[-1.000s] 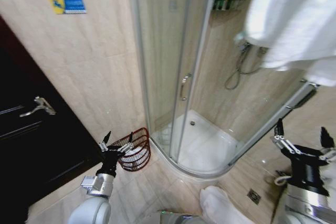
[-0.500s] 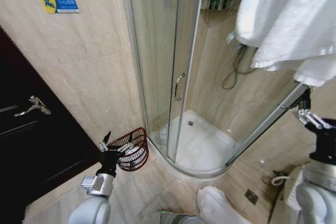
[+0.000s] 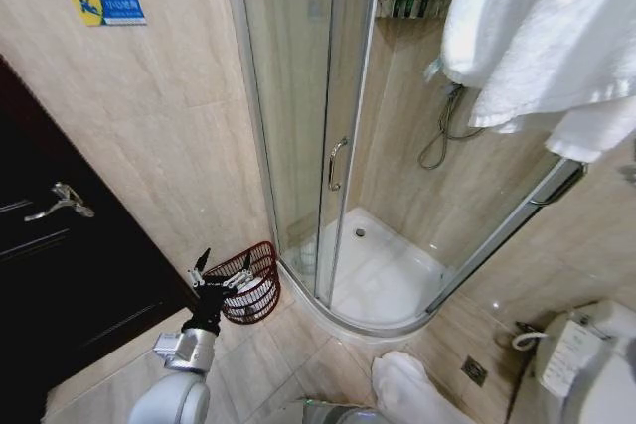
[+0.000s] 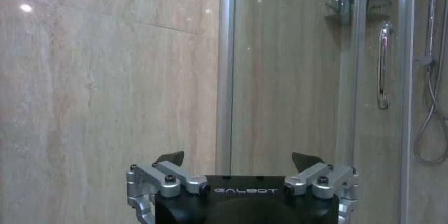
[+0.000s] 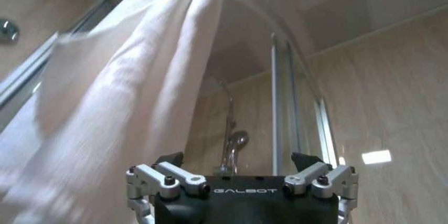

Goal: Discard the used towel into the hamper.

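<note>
i am reaching for the hanging white terry towel (image 5: 119,103): my right gripper (image 5: 238,162), jaws apart, sits beside it at three o'clock. next i must clamp it. the dark red-brown wicker hamper (image 3: 250,282) waits by my open, idle left gripper (image 3: 221,270).

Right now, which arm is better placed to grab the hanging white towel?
Right, probably: the right gripper, jaws open, points up beside the hanging white towel. The left gripper sits low by the red-brown wicker hamper.
</note>
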